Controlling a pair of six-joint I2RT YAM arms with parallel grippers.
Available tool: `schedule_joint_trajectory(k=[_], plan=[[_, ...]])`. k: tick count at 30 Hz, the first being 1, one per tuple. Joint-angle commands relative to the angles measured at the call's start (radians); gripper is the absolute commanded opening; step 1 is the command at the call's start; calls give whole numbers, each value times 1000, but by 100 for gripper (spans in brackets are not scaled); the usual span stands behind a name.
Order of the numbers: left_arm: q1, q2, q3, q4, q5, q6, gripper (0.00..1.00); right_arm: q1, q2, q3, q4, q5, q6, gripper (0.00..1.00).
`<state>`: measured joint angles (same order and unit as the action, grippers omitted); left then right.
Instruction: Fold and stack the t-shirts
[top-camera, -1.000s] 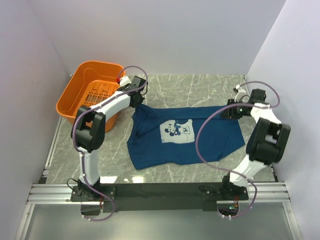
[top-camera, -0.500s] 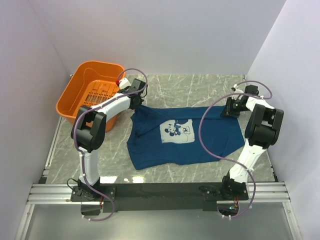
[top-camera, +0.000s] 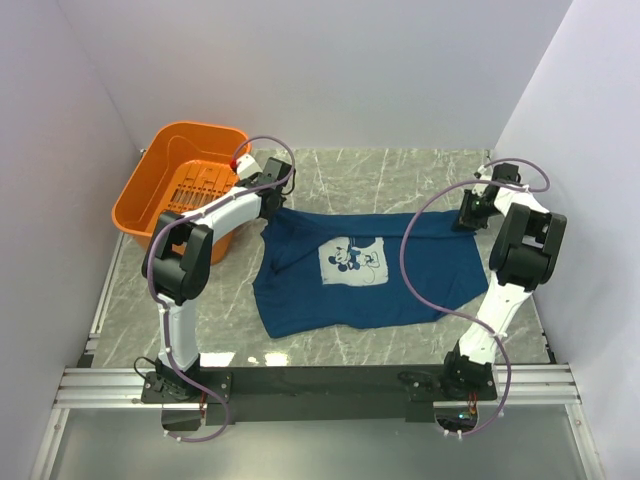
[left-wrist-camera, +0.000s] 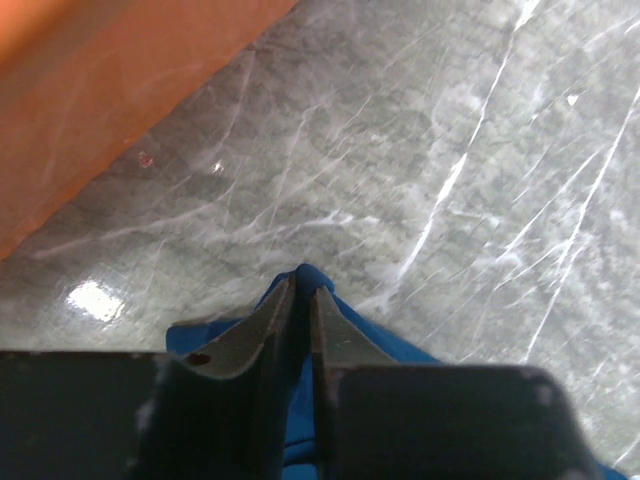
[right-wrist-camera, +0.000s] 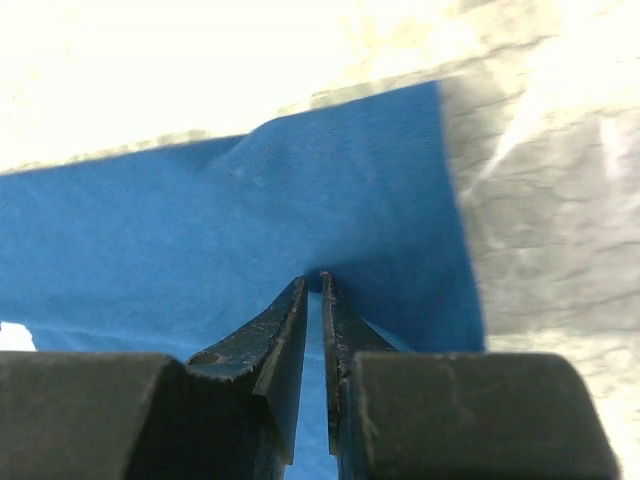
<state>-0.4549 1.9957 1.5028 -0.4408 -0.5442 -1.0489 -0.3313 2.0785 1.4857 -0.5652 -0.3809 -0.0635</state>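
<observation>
Here, t-shirt's (top-camera: 300, 290) far corners between both jaws.

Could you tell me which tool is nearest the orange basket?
The left tool, pinching the blue cotton t-shirt beside the orange plastic basket; the right tool is opposite.

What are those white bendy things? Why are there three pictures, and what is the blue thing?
Those are two robot arms bolted to a table. One picture looks down from above. The other two come from small cameras on each arm's wrist, so you see its black fingers up close. A blue t-shirt with a cartoon mouse print lies spread on the table, and an orange basket stands at the far left. The left gripper pinches one far corner of the shirt and the right gripper pinches the other.
</observation>
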Motion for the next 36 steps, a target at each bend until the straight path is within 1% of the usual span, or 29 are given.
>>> schedule_joint_trajectory(k=[1, 3, 9, 16, 18, 20, 22, 25, 27, 28, 29, 30, 31, 32, 33, 36], plan=[[4, -38, -9, 53, -43, -17, 17, -20, 25, 57, -30, 50, 27, 19], [5, -47, -19, 76, -40, -23, 25, -25, 29, 59, -32, 50, 27, 19], [7, -106, -65, 129, -26, -26, 38, -31, 37, 65, -38, 50, 27, 19], [5, -181, -110, 140, -51, -28, 42, -46, 43, 79, -47, 36, 30, 19], [7, -183, -110, 122, -48, -31, 46, -51, 45, 81, -47, 33, 31, 19], [10, -187, -110, 116, -39, -33, 46, -52, 46, 84, -48, 31, 34, 19], [12, -192, -119, 109, -30, -45, 51, -51, 48, 85, -50, 28, 36, 19], [18, -205, -134, 119, 7, -57, 52, -54, 49, 87, -50, 27, 36, 19], [19, -218, -147, 138, 26, -33, 52, -54, 51, 88, -51, 25, 34, 19], [18, -233, -165, 195, 76, -5, 52, -54, 54, 88, -53, 22, 33, 19], [18, -241, -177, 232, 110, 83, 53, -54, 54, 90, -56, 22, 31, 19], [18, -247, -203, 258, 137, 113, 56, -54, 55, 90, -56, 19, 30, 19], [19, -264, -219, 307, 197, 139, 57, -54, 54, 90, -58, 16, 28, 19], [19, -271, -237, 333, 234, 205, 61, -52, 54, 88, -56, 14, 27, 19], [19, -281, -272, 362, 265, 231, 63, -54, 54, 88, -58, 11, 27, 19], [24, -288, -311, 396, 323, 297, 64, -54, 52, 85, -56, 5, 24, 19]])
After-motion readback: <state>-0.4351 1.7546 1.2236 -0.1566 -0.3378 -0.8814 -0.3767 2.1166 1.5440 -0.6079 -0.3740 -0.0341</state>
